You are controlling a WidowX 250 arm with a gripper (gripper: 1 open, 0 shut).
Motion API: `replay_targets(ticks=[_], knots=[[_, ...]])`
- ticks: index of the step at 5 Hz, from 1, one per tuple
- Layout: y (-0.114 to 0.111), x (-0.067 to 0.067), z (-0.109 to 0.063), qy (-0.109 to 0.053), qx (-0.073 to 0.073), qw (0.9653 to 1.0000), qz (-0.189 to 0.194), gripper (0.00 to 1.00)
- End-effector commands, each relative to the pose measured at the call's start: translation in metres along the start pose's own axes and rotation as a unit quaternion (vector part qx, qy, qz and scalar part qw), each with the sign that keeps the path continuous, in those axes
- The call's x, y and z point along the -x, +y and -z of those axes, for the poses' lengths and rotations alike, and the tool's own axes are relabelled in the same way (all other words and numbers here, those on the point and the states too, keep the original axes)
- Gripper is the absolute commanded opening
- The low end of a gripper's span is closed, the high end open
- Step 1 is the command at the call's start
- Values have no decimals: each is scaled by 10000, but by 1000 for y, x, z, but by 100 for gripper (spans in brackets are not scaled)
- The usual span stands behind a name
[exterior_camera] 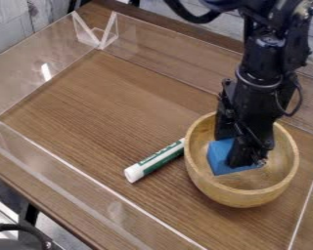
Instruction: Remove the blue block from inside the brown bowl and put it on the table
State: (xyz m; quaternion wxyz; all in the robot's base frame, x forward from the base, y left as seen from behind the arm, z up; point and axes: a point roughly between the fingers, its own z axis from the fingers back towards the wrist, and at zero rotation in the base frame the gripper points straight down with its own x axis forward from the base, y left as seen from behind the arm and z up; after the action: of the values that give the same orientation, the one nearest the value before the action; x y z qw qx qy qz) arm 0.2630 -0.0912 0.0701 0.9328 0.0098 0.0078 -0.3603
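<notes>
The brown bowl (243, 183) sits on the table (107, 107) at the lower right, round and light wooden with a thick rim. Inside it, the blue block (225, 155) is pinched between the black fingers of my gripper (241, 154), which points straight down and is shut on the block. The block hangs slightly lifted, around rim height, still over the bowl's interior. The arm rises dark from the bowl toward the top right and hides the far side of the block.
A white-and-green marker (156, 159) lies on the table just left of the bowl. Clear acrylic walls (42, 73) edge the tabletop on the left, back and front. Bare wood stretches to the left of the marker.
</notes>
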Motion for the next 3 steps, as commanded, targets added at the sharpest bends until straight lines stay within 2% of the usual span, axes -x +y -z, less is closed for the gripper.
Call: replay_targets(ticks=[1, 3], knots=[[9, -7, -31, -431, -206, 9988, -68, 0], [15, 0, -46, -388, -254, 9988, -128, 0]])
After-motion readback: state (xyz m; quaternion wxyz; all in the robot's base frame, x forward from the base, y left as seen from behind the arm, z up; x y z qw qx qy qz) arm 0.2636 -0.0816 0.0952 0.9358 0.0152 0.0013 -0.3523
